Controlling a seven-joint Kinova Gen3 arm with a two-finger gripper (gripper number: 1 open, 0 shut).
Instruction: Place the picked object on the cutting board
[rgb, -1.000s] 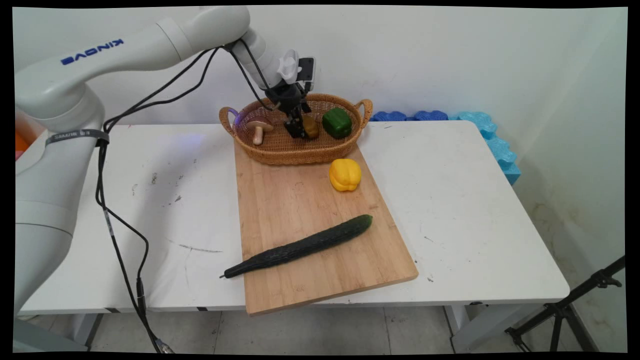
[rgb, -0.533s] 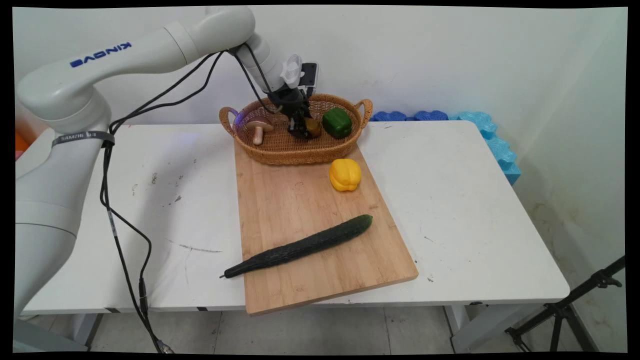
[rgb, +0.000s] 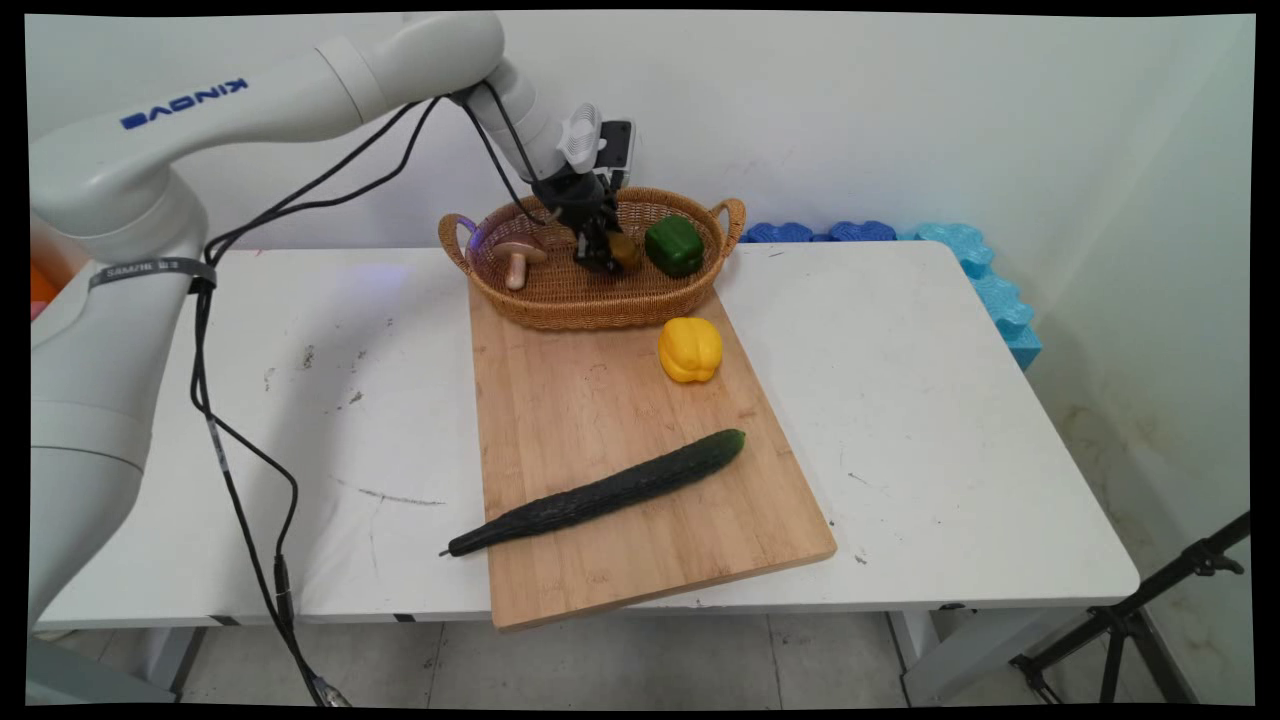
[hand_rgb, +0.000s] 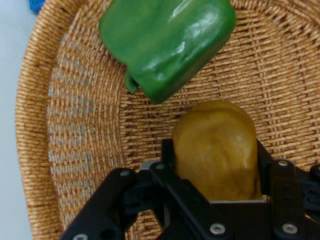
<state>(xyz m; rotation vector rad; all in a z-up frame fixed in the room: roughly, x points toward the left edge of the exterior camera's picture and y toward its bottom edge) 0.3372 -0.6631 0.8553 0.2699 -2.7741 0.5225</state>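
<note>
My gripper (rgb: 600, 258) reaches down into the wicker basket (rgb: 560, 300) at the back of the table, and it is shut on a brownish-yellow potato (rgb: 625, 251). In the hand view the potato (hand_rgb: 217, 150) sits squeezed between the two fingers (hand_rgb: 167, 152), just over the basket's woven floor (hand_rgb: 85, 150). A green bell pepper (hand_rgb: 165, 40) lies right beside the potato, also inside the basket (rgb: 673, 245). A brown mushroom (rgb: 517, 259) lies in the basket's left part.
A wooden cutting board (rgb: 620, 480) runs from the basket toward the table's front edge. On it lie a yellow bell pepper (rgb: 690, 349) and a long dark cucumber (rgb: 600, 492), whose tip hangs off the board's left side. Blue foam pieces (rgb: 960, 260) line the back right.
The gripper has closed on the potato within the basket. Everything on the board and the other basket items stayed put.
</note>
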